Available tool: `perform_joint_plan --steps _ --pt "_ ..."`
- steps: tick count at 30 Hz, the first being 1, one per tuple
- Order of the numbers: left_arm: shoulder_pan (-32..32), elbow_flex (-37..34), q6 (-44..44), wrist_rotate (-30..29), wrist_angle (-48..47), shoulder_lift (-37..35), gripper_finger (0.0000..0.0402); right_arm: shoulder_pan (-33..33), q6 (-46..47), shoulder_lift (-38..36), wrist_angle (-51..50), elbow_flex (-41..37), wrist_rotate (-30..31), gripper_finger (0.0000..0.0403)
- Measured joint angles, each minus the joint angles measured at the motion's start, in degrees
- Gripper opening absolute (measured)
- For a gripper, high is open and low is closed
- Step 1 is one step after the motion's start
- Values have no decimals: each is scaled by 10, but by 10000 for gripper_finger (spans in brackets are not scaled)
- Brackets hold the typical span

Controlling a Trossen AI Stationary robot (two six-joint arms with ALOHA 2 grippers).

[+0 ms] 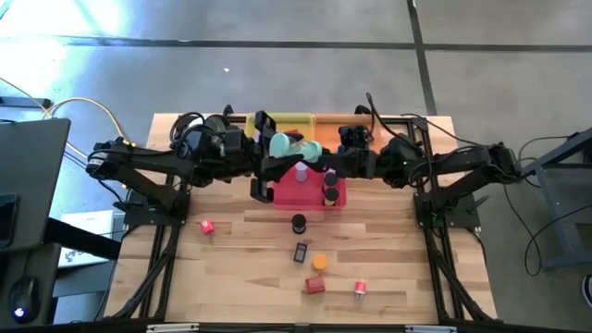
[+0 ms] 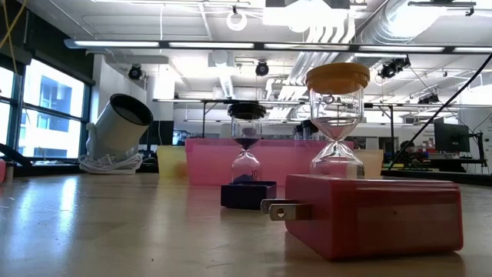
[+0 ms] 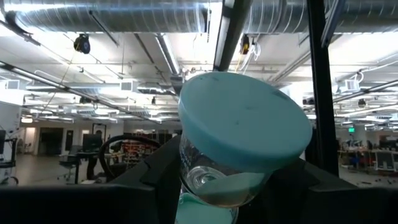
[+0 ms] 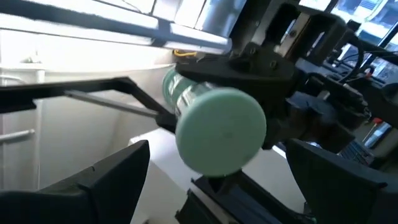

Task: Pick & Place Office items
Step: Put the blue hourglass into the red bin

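Note:
A teal-capped hourglass point(image 1: 294, 146) hangs in the air over the far edge of the pink tray point(image 1: 277, 199), shut in my left gripper point(image 1: 276, 153). The left wrist view shows its teal cap point(image 3: 245, 121) and its glass bulb close up. My right gripper point(image 1: 326, 159) faces it from the table's right. It is open, and its fingers point(image 4: 112, 180) stand on either side of the nearer cap point(image 4: 221, 130) without touching. Other items lie on the table: a black hourglass point(image 1: 299, 223), a dark block point(image 1: 302, 252), an orange hourglass point(image 1: 320, 263) and a red block point(image 1: 315, 285). My left gripper pinches the teal hourglass by its glass middle point(image 3: 214, 186), between the two caps, with the fingers lying across it. It comes roughly level from the table's left. The hourglass is lifted clear and lies tilted, one cap pointing toward the right gripper.
The yellow tray point(image 1: 287, 118) and the orange tray point(image 1: 338, 120) sit at the far edge behind the pink tray, which holds a lilac piece point(image 1: 302, 171) and two dark ones point(image 1: 330, 191). Red pieces lie at left point(image 1: 207, 227) and near right point(image 1: 361, 289). A white round object point(image 2: 115, 135) rests far left.

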Motion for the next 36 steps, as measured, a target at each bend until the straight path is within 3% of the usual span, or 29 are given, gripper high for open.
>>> perform_joint_plan --steps 10,21,36 --pt "0 0 -29 28 31 0 163 -7 -32 0 -21 0 -30 366" --pt "11 0 -104 7 24 17 163 -23 -49 0 -13 0 -23 366" --pt "21 0 -139 5 21 28 163 -22 -104 0 8 0 -24 366"
